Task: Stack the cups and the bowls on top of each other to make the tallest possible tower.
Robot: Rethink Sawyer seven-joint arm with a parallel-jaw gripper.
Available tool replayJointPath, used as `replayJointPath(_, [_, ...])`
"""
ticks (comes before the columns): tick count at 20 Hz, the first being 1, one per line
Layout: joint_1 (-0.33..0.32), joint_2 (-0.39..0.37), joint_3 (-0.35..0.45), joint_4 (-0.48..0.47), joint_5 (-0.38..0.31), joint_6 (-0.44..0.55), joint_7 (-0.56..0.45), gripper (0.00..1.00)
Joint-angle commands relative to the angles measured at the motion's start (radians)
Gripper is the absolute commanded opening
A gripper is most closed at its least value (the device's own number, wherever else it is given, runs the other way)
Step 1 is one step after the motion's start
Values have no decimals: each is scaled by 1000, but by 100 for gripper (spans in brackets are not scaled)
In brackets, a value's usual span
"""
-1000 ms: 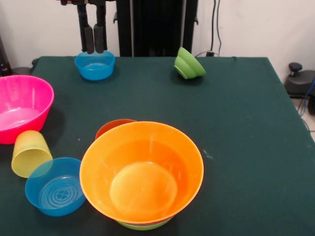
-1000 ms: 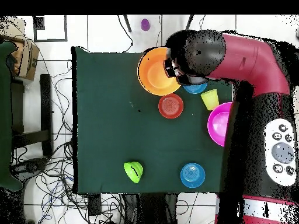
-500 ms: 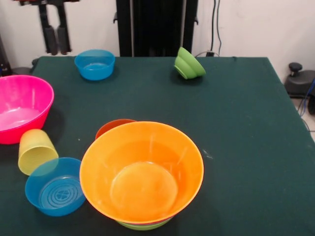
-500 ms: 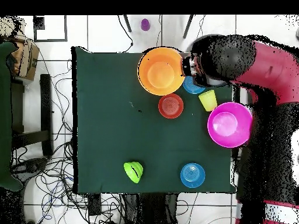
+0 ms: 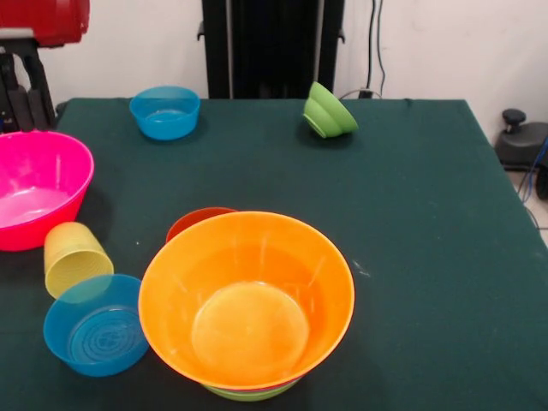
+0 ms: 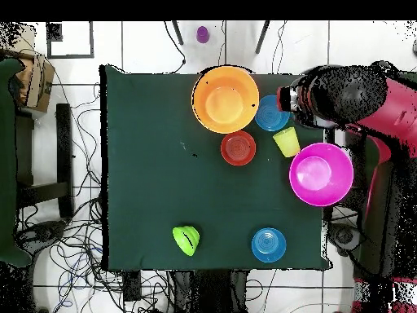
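Down at the front of the green table (image 5: 411,214), close to the gripper (image 5: 24,98): the tower, a big orange bowl (image 5: 247,300) sitting open side up on a lime green bowl (image 5: 253,394). Only a thin green rim visible under it.

Beside the tower, on the gripper's side of the table: a small blue bowl (image 5: 94,325), upright, close to the orange wall. Cannot tell if touching.

Just behind the blue bowl, one step farther from the gripper: the yellow cup (image 5: 75,257), ribbed and tipped off upright, with its lower edge hidden behind the blue rim. In the overhead view, lying between the blue bowl and the pink one.

Behind the tower, a red-orange bowl (image 5: 197,221), mostly hidden by the orange rim.

Farther still from the gripper: a big pink bowl (image 5: 38,184), upright at the table's edge.

Well away from the gripper at the far edge, another small blue bowl (image 5: 164,111), and a lime green bowl (image 5: 330,111) tilted on its side, well apart from it.

Gripper itself high over the table's front left, by the front blue bowl, holding nothing. It is closed.
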Motion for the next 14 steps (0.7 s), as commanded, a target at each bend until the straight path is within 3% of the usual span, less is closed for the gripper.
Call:
replayJointPath(1, [40, 99, -2, 73, -75, -38, 25, 0])
replayJointPath(6, [62, 114, -33, 53, -118, -80, 40, 0])
replayJointPath(14, [43, 139, -12, 57, -96, -123, 23, 0])
